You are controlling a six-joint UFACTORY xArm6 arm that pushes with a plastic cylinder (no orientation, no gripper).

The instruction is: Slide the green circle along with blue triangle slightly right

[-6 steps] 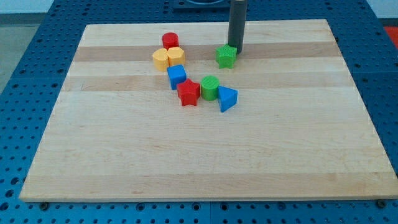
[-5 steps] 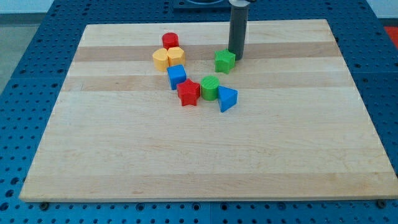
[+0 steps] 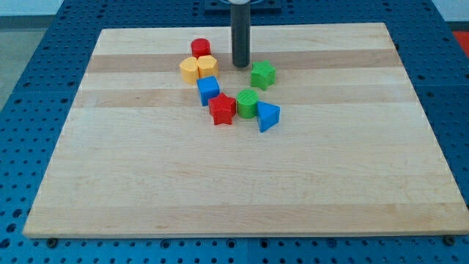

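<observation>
The green circle [image 3: 247,103] stands near the middle of the wooden board [image 3: 242,183]. The blue triangle [image 3: 267,116] touches it on its lower right. A red star-shaped block [image 3: 222,109] touches the circle on its left. My tip [image 3: 240,65] is above the circle toward the view's top, apart from it, between the yellow blocks and a green star-shaped block [image 3: 263,75].
A blue cube [image 3: 208,90] sits up-left of the red star. Two yellow blocks [image 3: 198,68] and a red cylinder [image 3: 201,48] cluster at the view's upper left of my tip. Blue pegboard surrounds the board.
My tip has moved left, from the upper right of the green star block to its upper left. The green star block has shifted slightly down and left.
</observation>
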